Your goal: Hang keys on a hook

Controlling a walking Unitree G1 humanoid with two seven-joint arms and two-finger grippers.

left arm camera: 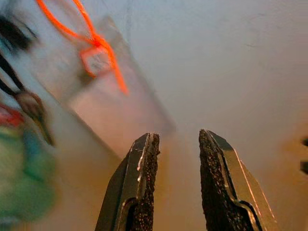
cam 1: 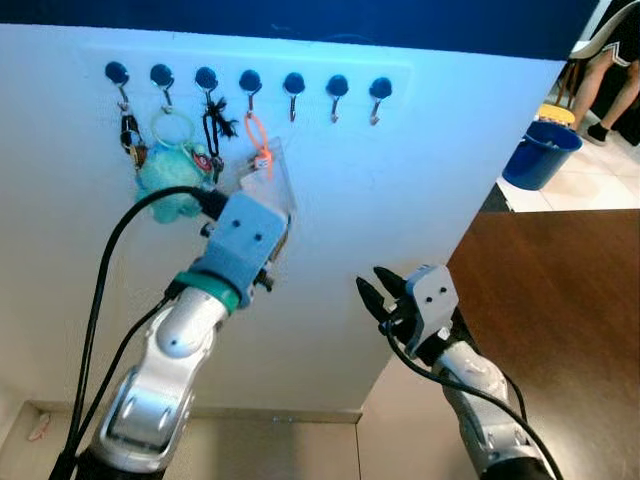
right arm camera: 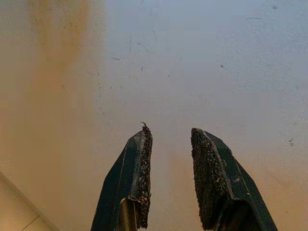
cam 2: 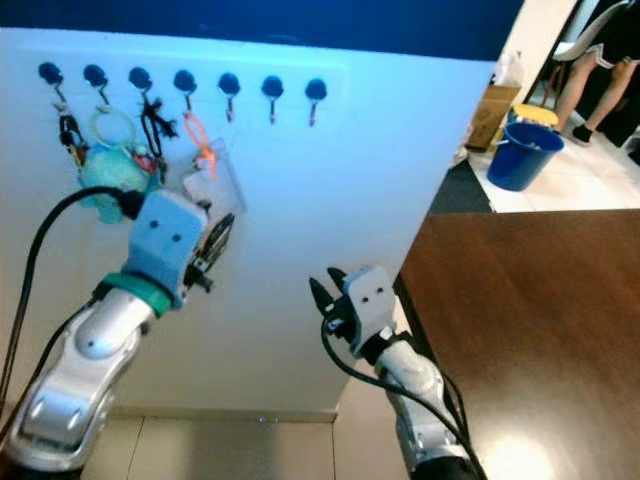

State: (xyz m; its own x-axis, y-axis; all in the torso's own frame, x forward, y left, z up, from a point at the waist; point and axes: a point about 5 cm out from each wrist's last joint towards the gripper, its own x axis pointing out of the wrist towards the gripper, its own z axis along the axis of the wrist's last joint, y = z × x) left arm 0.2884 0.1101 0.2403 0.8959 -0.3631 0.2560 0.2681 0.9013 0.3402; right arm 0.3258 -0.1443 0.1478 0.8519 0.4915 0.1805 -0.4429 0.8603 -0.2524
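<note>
A row of dark hooks (cam 1: 249, 82) runs along the top of a white wall panel. From the fourth hook hangs an orange loop (cam 1: 258, 140) carrying a clear plastic tag (cam 1: 270, 182). My left gripper (cam 2: 218, 240) is raised just below and in front of that tag, open, with nothing between its fingers. The left wrist view shows the orange loop (left arm camera: 96, 41) and the tag (left arm camera: 120, 110) a short way beyond the fingertips (left arm camera: 148, 144). My right gripper (cam 1: 380, 290) is lower and to the right, open and empty, facing bare wall (right arm camera: 192, 57).
Dark keys (cam 1: 130, 135), a teal plush (cam 1: 168, 180) on a ring and a black key bunch (cam 1: 213, 125) hang on the first three hooks. The three rightmost hooks (cam 1: 336, 92) are bare. A brown tabletop (cam 1: 560, 300), a blue bucket (cam 1: 540, 152) and a person's legs (cam 1: 600, 80) lie to the right.
</note>
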